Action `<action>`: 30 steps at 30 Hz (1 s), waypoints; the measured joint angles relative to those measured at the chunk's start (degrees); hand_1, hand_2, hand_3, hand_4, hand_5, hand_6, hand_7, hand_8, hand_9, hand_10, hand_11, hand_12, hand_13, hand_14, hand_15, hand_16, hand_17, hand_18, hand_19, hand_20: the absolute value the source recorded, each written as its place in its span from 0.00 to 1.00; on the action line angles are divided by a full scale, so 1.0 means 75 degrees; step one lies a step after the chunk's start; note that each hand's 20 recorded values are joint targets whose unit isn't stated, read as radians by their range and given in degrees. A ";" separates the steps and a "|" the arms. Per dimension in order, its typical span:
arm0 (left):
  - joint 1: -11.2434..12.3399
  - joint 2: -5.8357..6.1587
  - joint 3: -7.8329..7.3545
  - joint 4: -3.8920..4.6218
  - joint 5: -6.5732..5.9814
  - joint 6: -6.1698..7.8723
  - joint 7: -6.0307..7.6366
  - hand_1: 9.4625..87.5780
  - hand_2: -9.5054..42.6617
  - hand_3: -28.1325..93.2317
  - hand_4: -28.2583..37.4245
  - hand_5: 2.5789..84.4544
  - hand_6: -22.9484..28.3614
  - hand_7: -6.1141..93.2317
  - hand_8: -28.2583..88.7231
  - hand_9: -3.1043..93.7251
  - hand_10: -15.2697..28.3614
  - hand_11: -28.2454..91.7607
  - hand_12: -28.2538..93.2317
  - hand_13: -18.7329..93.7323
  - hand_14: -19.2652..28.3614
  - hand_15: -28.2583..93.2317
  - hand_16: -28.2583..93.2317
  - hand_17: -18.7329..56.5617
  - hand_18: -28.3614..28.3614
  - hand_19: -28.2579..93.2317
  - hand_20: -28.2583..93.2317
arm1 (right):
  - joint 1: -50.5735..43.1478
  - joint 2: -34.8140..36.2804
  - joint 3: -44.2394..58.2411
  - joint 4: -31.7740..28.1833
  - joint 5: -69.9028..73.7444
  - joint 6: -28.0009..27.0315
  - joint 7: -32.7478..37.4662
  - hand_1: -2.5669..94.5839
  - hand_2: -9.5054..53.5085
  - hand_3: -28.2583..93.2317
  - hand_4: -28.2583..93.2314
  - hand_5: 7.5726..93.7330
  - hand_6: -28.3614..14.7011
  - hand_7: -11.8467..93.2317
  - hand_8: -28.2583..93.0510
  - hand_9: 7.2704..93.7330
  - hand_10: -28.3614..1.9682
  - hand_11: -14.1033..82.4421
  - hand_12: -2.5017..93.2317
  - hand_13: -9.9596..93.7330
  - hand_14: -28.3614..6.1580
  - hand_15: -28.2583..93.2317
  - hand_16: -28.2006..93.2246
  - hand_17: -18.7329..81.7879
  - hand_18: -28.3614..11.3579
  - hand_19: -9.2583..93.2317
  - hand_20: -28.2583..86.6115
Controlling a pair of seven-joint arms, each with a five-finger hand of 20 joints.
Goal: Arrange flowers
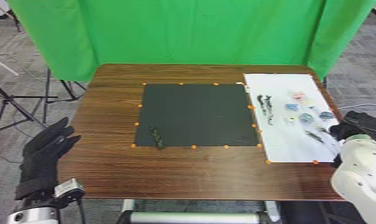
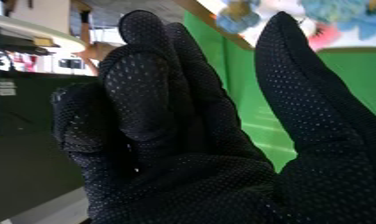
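On the black mat [image 1: 193, 107], near its near left corner, one green sprig [image 1: 156, 137] is laid. That is all that can be counted as placed; the arrangement is judged barely started.

Left to do: the rest of the stock, spread over the white sheet [image 1: 280, 146] to the right. Seen there: a pink flower [image 1: 297, 95], a blue flower [image 1: 292, 107], a pale green flower [image 1: 306, 118], a darker blue flower [image 1: 327, 115], dark strands [image 1: 266, 107] and thin stems [image 1: 315, 136].

Right hand [image 2: 193, 185]: released, nothing gripped, thumb set apart, positioned by the sheet's right side. Contact with the sheet can't be confirmed. Left hand [image 1: 47, 146]: fingers extended, nothing held, at the table's [image 1: 104, 175] left edge.

Next, probably: a flower to be picked and set by the sprig. Neighbours could be dragged along, as pieces are closely spaced.
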 measured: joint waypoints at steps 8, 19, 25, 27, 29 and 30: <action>-0.0022 -0.0004 0.0032 0.0000 0.0002 -0.0001 -0.0002 0.22 0.27 0.93 0.17 0.43 0.63 0.23 0.14 0.35 0.78 0.54 0.27 0.37 0.97 0.77 0.09 0.13 0.88 0.73 0.26 | -0.0065 -0.0233 0.0166 0.0036 0.0222 -0.0604 0.0114 0.37 0.16 0.86 0.07 0.71 0.25 0.22 0.19 0.70 0.04 0.51 0.23 0.78 0.38 0.84 0.34 0.73 0.26 1.00 0.46; -0.0077 0.0003 0.0052 0.0003 0.0004 -0.0001 -0.0013 0.22 0.27 0.93 0.17 0.43 0.63 0.23 0.14 0.35 0.78 0.54 0.27 0.37 0.97 0.77 0.09 0.13 0.88 0.73 0.26 | 0.0001 -0.0408 -0.0024 0.0188 0.0441 -0.0757 0.0150 0.38 0.15 0.85 0.07 0.72 0.24 0.21 0.19 0.72 0.00 0.48 0.23 0.78 0.34 0.85 0.33 0.73 0.25 1.00 0.45; -0.0075 -0.0027 0.0036 0.0003 0.0029 -0.0007 -0.0036 0.22 0.28 0.93 0.17 0.43 0.63 0.23 0.14 0.35 0.78 0.54 0.27 0.38 0.97 0.77 0.09 0.13 0.88 0.73 0.27 | 0.0026 -0.0433 -0.0134 0.0258 0.0485 -0.0784 0.0190 0.41 0.14 0.85 0.07 0.76 0.26 0.22 0.19 0.77 0.00 0.46 0.22 0.78 0.35 0.85 0.31 0.74 0.25 1.00 0.45; -0.0075 -0.0013 0.0043 0.0003 0.0001 0.0002 -0.0016 0.22 0.28 0.93 0.17 0.43 0.63 0.23 0.14 0.35 0.78 0.54 0.27 0.37 0.97 0.77 0.09 0.13 0.88 0.73 0.27 | 0.0051 -0.0439 -0.0155 0.0274 0.0494 -0.0788 0.0217 0.44 0.14 0.85 0.06 0.78 0.27 0.23 0.19 0.80 0.00 0.45 0.22 0.79 0.36 0.85 0.31 0.75 0.25 1.00 0.45; -0.0074 0.0024 0.0051 0.0003 -0.0032 0.0011 0.0003 0.22 0.27 0.93 0.17 0.43 0.63 0.23 0.14 0.35 0.78 0.54 0.27 0.37 0.96 0.77 0.09 0.13 0.88 0.73 0.27 | 0.0087 -0.0441 -0.0179 0.0296 0.0497 -0.0795 0.0243 0.46 0.14 0.85 0.06 0.79 0.28 0.23 0.19 0.81 0.00 0.44 0.22 0.80 0.36 0.85 0.31 0.75 0.26 1.00 0.45; -0.0074 0.0039 0.0051 0.0003 -0.0042 0.0013 0.0006 0.22 0.28 0.93 0.17 0.43 0.63 0.23 0.14 0.35 0.78 0.54 0.27 0.37 0.96 0.77 0.09 0.13 0.88 0.73 0.27 | 0.0104 -0.0441 -0.0193 0.0308 0.0498 -0.0795 0.0250 0.48 0.13 0.86 0.05 0.81 0.28 0.23 0.18 0.82 0.00 0.44 0.22 0.80 0.37 0.85 0.30 0.76 0.26 1.00 0.45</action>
